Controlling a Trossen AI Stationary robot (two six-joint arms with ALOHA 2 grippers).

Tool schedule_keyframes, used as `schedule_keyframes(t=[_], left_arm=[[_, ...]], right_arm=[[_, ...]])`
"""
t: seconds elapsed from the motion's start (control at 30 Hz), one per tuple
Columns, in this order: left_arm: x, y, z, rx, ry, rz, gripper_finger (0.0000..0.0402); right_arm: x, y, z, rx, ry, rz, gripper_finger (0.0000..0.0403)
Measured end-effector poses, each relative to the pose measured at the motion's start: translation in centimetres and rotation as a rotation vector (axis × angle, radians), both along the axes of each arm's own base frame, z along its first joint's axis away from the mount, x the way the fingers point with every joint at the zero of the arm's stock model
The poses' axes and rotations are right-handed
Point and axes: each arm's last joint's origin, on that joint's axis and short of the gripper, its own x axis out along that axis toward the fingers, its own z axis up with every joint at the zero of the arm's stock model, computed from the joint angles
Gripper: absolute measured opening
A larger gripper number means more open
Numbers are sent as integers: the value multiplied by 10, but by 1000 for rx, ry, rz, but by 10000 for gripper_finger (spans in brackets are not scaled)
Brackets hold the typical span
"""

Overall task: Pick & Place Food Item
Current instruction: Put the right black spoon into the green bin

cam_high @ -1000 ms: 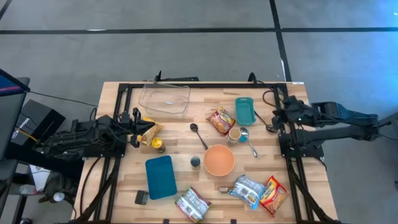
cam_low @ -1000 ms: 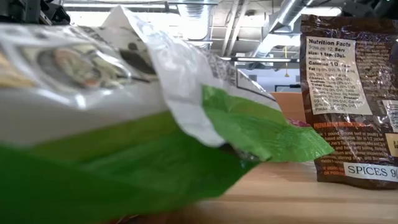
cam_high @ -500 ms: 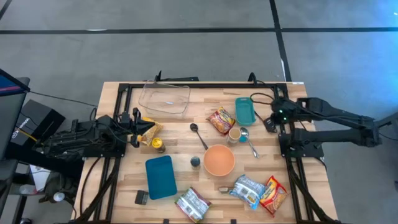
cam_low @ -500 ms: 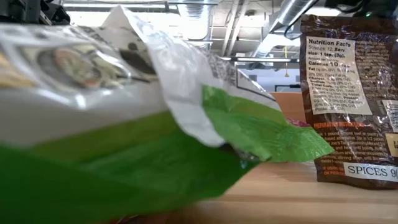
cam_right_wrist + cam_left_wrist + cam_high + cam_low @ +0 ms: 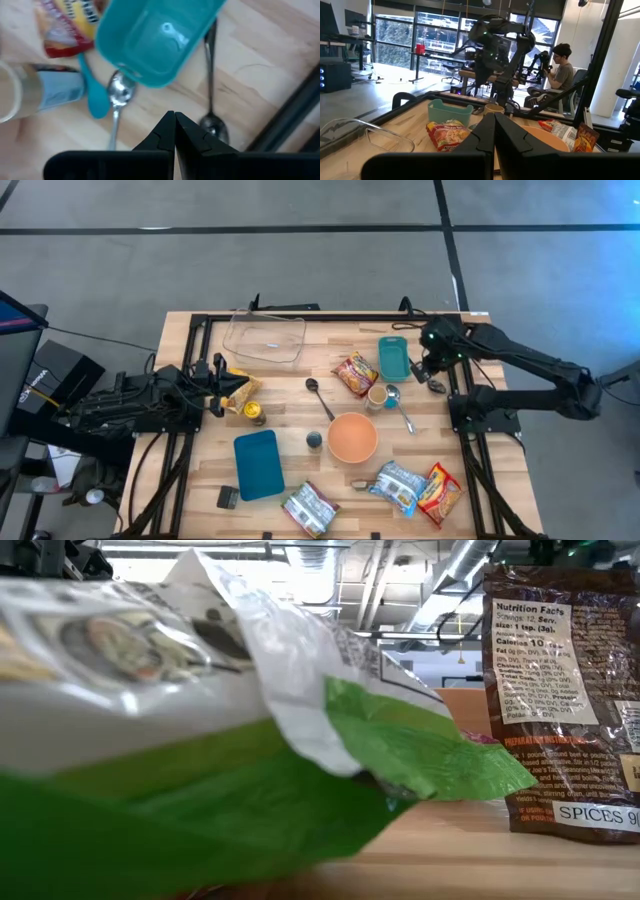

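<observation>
Both tools are pressed together, empty: right tool hovers beside the teal container, probably approaching food; left tool waits.

red-yellow noodle packet | flat on table | just beside teal container

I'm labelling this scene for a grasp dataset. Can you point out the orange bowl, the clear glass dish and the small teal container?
orange bowl (image 5: 352, 437), high view, middle of its inside.
clear glass dish (image 5: 264, 339), high view, its clear floor.
small teal container (image 5: 393, 358), high view, its inner floor.
</observation>
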Motion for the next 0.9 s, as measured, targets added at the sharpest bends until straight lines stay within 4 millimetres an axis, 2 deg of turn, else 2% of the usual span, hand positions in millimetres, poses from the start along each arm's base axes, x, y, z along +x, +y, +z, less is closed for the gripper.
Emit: schedule_keyframes(t=[0.4, 0.9], left_arm=[[0, 0, 1, 1, -6, 0, 1], [0, 0, 1, 1, -5, 0, 1]], right_arm=[[2, -36, -23, 41, 165, -46, 0], [18, -54, -58, 84, 246, -4, 0]])
